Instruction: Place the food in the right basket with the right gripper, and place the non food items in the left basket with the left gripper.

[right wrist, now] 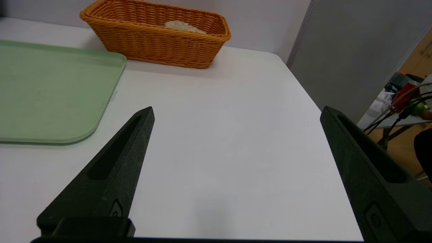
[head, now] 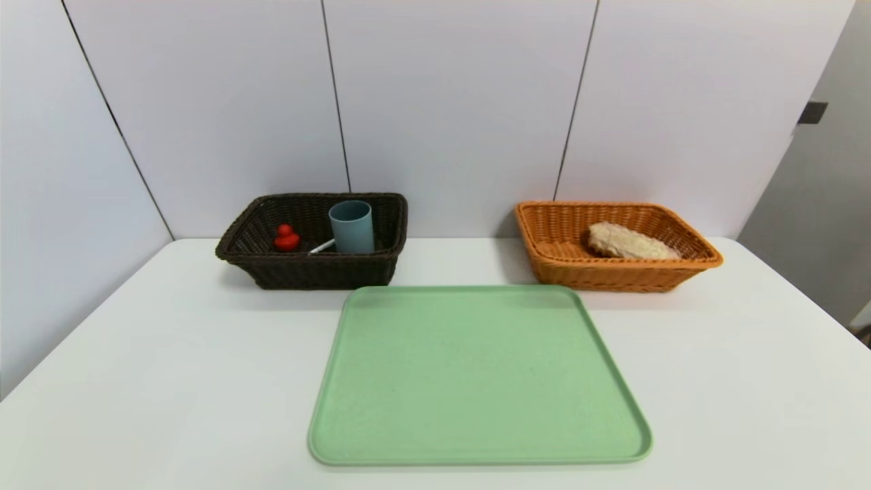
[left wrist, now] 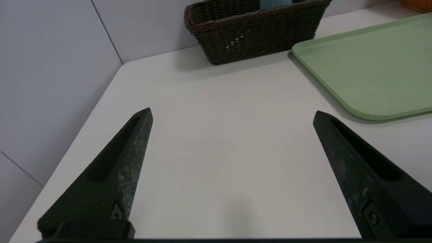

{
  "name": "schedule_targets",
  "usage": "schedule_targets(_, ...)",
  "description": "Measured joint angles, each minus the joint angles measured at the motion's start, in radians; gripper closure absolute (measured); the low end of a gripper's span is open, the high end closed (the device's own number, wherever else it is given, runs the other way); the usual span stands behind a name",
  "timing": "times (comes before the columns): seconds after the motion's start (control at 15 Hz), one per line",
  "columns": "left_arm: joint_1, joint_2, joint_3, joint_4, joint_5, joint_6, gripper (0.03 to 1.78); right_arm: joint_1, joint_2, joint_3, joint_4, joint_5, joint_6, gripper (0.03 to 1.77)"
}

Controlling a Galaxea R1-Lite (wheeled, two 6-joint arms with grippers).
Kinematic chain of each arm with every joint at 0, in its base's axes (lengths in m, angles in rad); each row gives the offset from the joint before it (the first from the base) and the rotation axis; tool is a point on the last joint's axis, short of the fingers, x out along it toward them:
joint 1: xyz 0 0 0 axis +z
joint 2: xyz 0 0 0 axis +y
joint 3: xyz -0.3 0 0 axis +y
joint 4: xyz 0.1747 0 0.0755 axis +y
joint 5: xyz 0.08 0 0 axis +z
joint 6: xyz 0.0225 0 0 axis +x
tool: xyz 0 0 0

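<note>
Right in front of you lies the green tray (head: 480, 374), flat on the white tabletop (head: 136, 381) near its front edge, in the middle. Nothing sits on the tray.

Behind the tray, toward the back left corner of the tabletop, you see the dark basket (head: 309, 272). Inside it stand a blue cup (head: 352, 226) and a little red duck (head: 286, 238), with a thin white stick (head: 322, 246) lying between them. The cup is upright.

Toward the back right corner sits the orange basket (head: 578, 265). A pale piece of bread (head: 627, 242) lies in it.

Your left end effector (left wrist: 232, 114) hangs over the bare tabletop near the left edge, its two fingers spread wide with nothing between them. Your right end effector (right wrist: 236, 113) hangs over the bare tabletop near the right edge, also spread wide and holding nothing. You cannot see either one from the head view.
</note>
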Motion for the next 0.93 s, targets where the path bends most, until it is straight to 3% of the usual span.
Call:
schedule_targets(0.2,0.0,0.0,0.05,-0.01,0.014,0.005,0.12,0.0,-0.011,0.101,-0.089,0.004,0.002,0.1)
schedule_targets(0.4,0.0,0.0,0.057,0.018,0.021,0.002,0.12,0.0,-0.012,0.143,-0.1,0.1,0.029,0.1)
schedule_targets(0.6,0.0,0.0,0.058,0.018,0.026,-0.036,0.12,0.0,-0.013,0.174,-0.099,0.149,0.076,0.1)
schedule_targets(0.93,0.0,0.0,0.058,0.017,0.081,-0.127,0.12,0.0,-0.013,0.181,-0.1,0.149,0.117,0.1)
